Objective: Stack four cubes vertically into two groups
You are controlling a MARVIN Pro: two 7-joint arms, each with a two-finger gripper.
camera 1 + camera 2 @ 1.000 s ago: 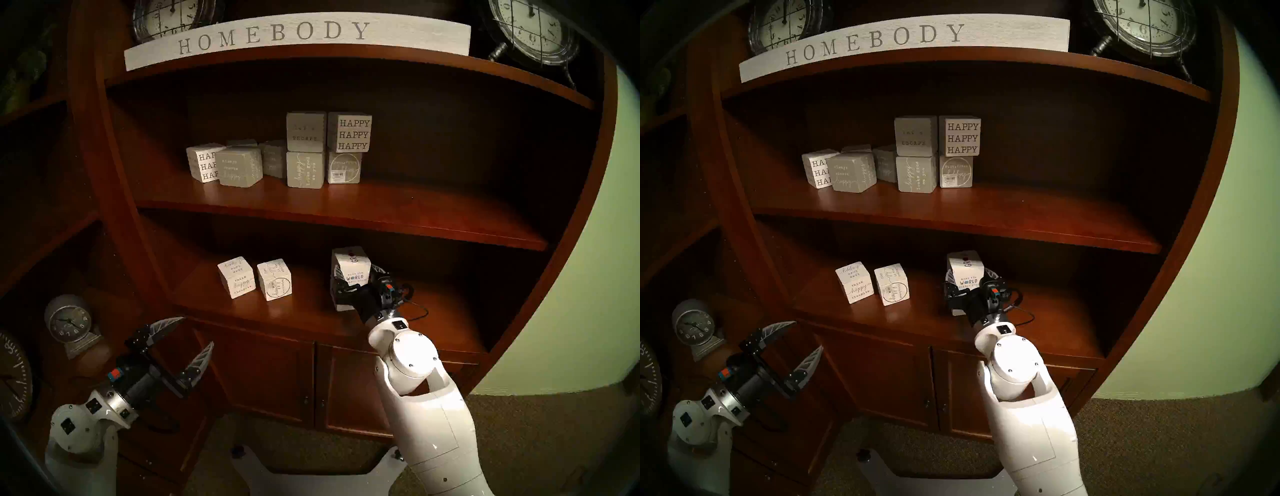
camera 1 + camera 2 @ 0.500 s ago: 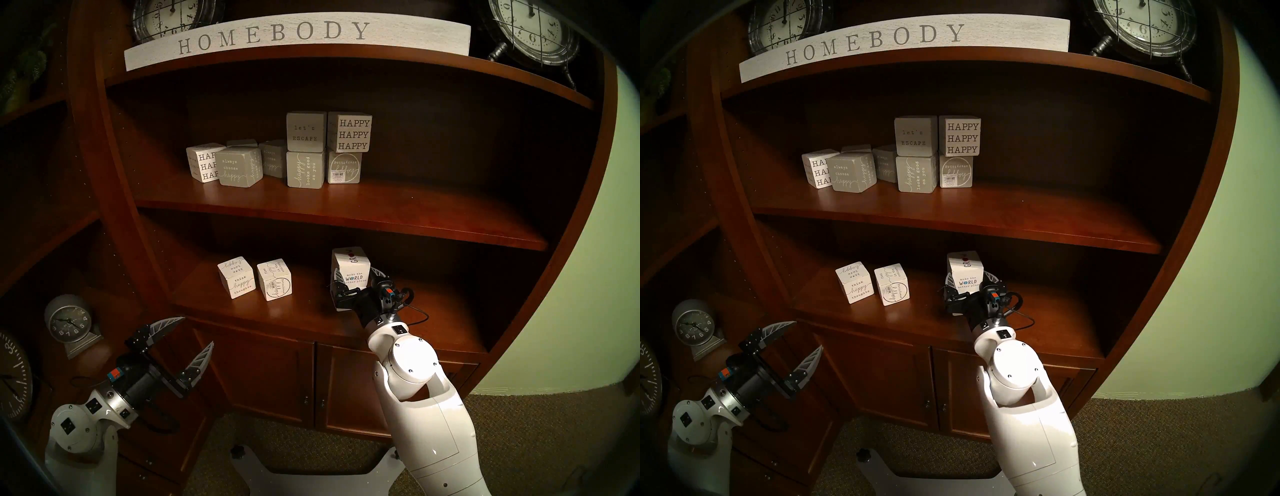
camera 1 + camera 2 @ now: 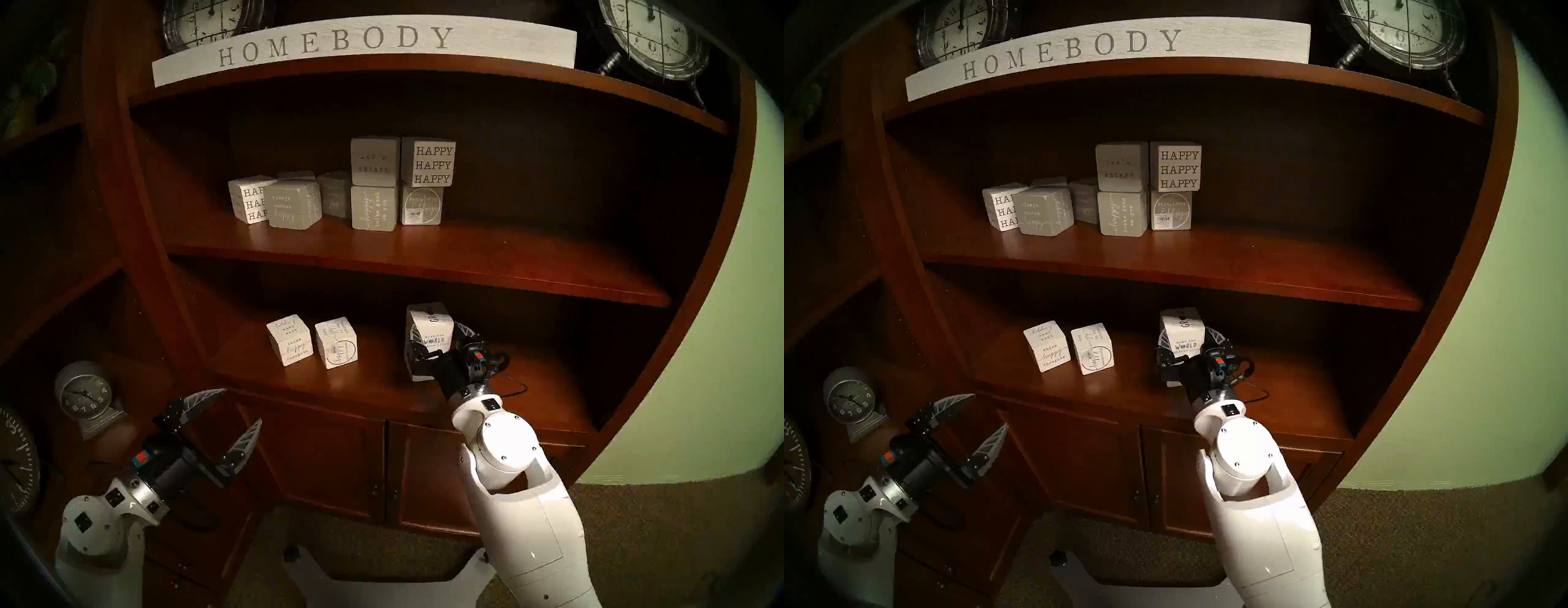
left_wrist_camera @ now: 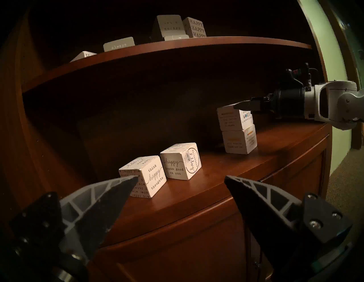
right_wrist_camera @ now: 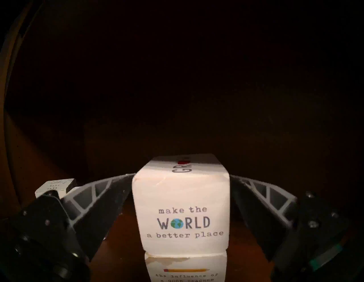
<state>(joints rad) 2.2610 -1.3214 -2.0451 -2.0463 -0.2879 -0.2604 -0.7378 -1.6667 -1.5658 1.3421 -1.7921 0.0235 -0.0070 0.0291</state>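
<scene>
Two white "GROW" cubes stand stacked on the right of the lower shelf (image 3: 373,390). The top cube (image 3: 428,325) (image 5: 181,206) reads "make the WORLD a better place"; the lower cube (image 4: 239,142) (image 5: 185,269) is mostly hidden by my wrist in the head views. My right gripper (image 3: 437,333) (image 5: 182,176) is open, its fingers straddling the top cube. Two "happy" script cubes (image 3: 289,346) (image 3: 336,343) stand side by side at the shelf's left, also seen in the left wrist view (image 4: 143,179) (image 4: 180,163). My left gripper (image 3: 241,406) (image 4: 181,177) is open and empty, below and in front of the shelf's left end.
The upper shelf (image 3: 424,271) overhangs close above the stack and carries several grey blocks (image 3: 373,182) and "HAPPY HAPPY HAPPY" blocks (image 3: 428,163). A small clock (image 3: 85,395) stands left of my left arm. Cabinet doors (image 3: 339,463) are below the lower shelf.
My right gripper's fingers still straddle the top GROW cube, which stays resting on the lower cube. The wrist shifted a little. The left arm has not moved.
</scene>
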